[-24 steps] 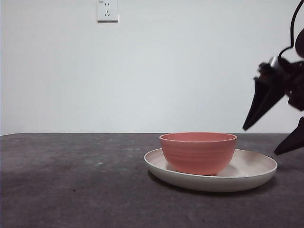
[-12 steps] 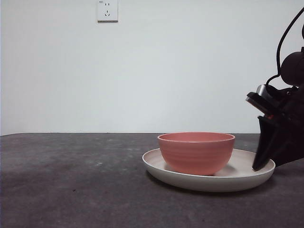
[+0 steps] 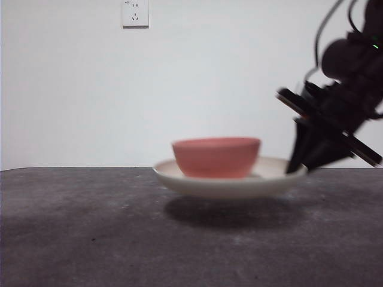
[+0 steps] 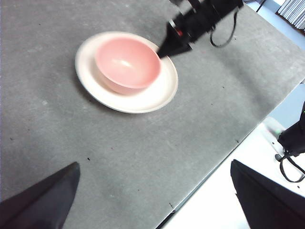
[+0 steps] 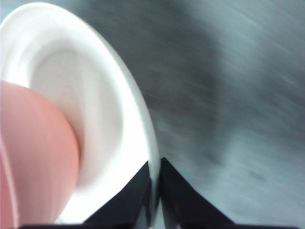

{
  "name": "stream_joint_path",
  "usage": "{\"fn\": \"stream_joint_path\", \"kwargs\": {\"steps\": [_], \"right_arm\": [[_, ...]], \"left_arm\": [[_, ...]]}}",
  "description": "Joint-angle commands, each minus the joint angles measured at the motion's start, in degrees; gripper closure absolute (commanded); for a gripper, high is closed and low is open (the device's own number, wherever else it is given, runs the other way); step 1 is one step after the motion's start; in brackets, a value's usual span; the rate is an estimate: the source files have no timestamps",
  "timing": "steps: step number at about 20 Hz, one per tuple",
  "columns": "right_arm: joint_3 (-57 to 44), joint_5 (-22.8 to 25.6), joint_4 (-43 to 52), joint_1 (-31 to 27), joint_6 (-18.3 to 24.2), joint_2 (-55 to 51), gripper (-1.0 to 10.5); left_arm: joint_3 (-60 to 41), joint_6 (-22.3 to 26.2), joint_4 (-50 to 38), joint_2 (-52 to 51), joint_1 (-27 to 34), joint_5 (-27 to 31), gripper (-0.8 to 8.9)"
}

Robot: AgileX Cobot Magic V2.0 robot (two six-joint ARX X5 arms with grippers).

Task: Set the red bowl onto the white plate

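Note:
The red bowl [image 3: 216,156] sits in the white plate [image 3: 227,186]. The plate hangs a little above the dark table, with its shadow beneath it. My right gripper [image 3: 297,169] is shut on the plate's rim at its right side. In the right wrist view its jaws [image 5: 155,167] pinch the rim of the plate [image 5: 119,105], with the bowl [image 5: 33,157] beside them. The left wrist view shows the bowl [image 4: 127,64], the plate [image 4: 143,98] and the right gripper [image 4: 164,50] from high up. My left gripper [image 4: 152,167] is open and empty, far from them.
The dark grey table [image 3: 90,227] stretches to the left of the plate. Its edge [image 4: 214,167] runs near the left gripper, with a white surface beyond. A wall socket [image 3: 135,13] is on the white back wall.
The right gripper came in, closed on the plate's right rim, and lifted the plate with the bowl off the table and to the left.

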State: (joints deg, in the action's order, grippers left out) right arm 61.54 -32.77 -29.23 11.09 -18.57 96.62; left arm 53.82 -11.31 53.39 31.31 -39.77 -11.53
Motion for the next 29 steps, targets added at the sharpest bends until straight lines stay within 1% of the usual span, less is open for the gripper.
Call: {"fn": "stream_joint_path", "kwargs": {"steps": [1,5,6,10,13,16,18,19,22,23,26,29], "right_arm": [[3.32,-0.33,0.35,2.49,-3.37,1.18,9.4],[5.03,0.79,2.10,6.95,-5.62,2.58,9.4],[5.03,1.16,2.69,7.93,-6.62,3.39,9.4],[5.03,1.44,5.42,11.32,-8.26,7.58,9.4],[5.03,1.88,7.65,12.61,-9.94,10.36,9.4],[5.01,4.09,7.98,13.07,-9.94,11.82,9.4],[5.01,4.35,8.09,13.20,-9.94,12.02,9.4],[5.01,4.39,8.09,13.22,-9.94,12.02,9.2],[5.01,4.37,8.11,13.38,-9.92,12.02,7.3],[5.01,4.37,8.22,13.38,-9.94,12.02,7.0],[5.99,5.66,6.40,13.00,-9.64,11.21,6.8],[6.58,6.58,3.39,12.61,-7.37,7.19,6.1]], "left_arm": [[0.55,-0.09,-0.72,0.11,-0.33,-0.11,3.11],[0.55,-0.11,-0.72,0.11,-0.33,-0.11,3.11],[0.55,-0.11,-0.72,0.11,-0.33,-0.11,3.11],[0.55,-0.13,-0.70,0.11,-0.33,-0.11,3.11],[0.55,-0.11,-0.70,0.11,-0.33,-0.11,3.11],[0.55,-0.11,-0.70,0.11,-0.33,-0.11,3.11],[0.55,-0.11,-0.70,0.11,-0.33,-0.11,3.11],[0.55,-0.11,-0.70,0.11,-0.33,-0.11,3.11],[0.55,-0.11,-0.72,0.11,-0.33,-0.11,3.11],[0.55,-0.09,-0.72,0.11,-0.33,-0.11,3.11],[0.55,-0.11,-0.70,0.11,-0.33,-0.11,3.11],[0.55,-0.07,-0.72,0.11,-0.33,-0.11,3.11]]}}
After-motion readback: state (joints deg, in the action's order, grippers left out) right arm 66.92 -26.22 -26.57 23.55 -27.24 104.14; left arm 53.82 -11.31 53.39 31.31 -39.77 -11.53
